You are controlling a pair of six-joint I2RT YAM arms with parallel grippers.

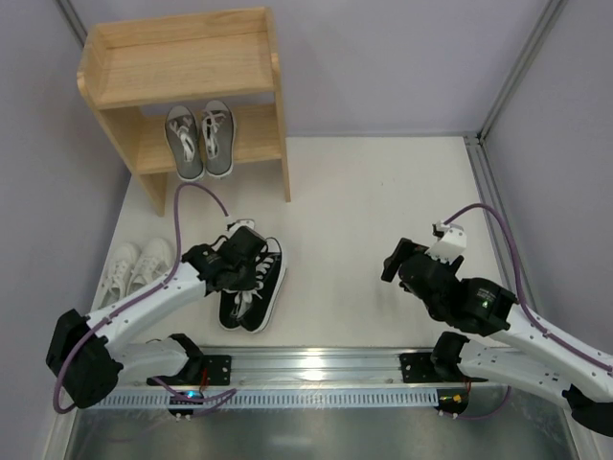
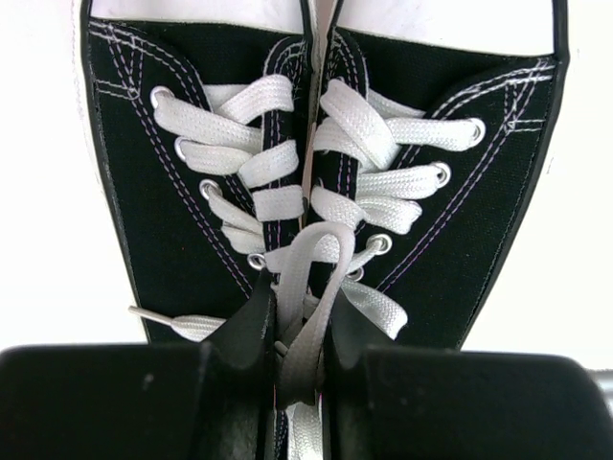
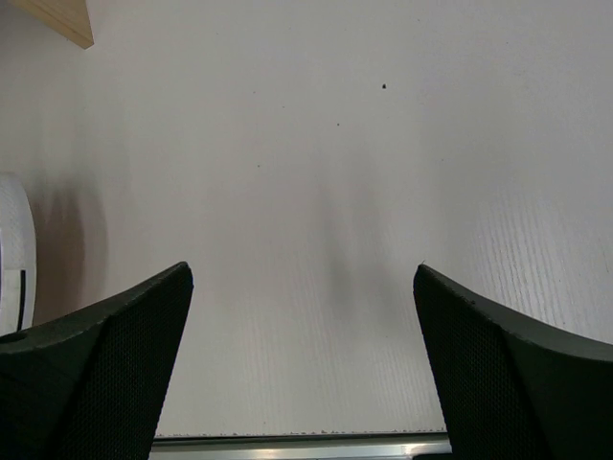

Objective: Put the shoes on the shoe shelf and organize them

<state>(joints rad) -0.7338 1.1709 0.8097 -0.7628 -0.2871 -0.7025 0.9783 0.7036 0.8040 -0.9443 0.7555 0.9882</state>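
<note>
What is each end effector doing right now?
Left end effector: closed on the black canvas sneakers with white laces.
Right end effector: open, holding nothing.

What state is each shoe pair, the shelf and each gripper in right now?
grey sneakers: on lower tier of shoe shelf.
black sneakers: on the table, gripped.
white sneakers: on the table, untouched.
left gripper: shut on black sneakers.
right gripper: open, holding nothing.
</note>
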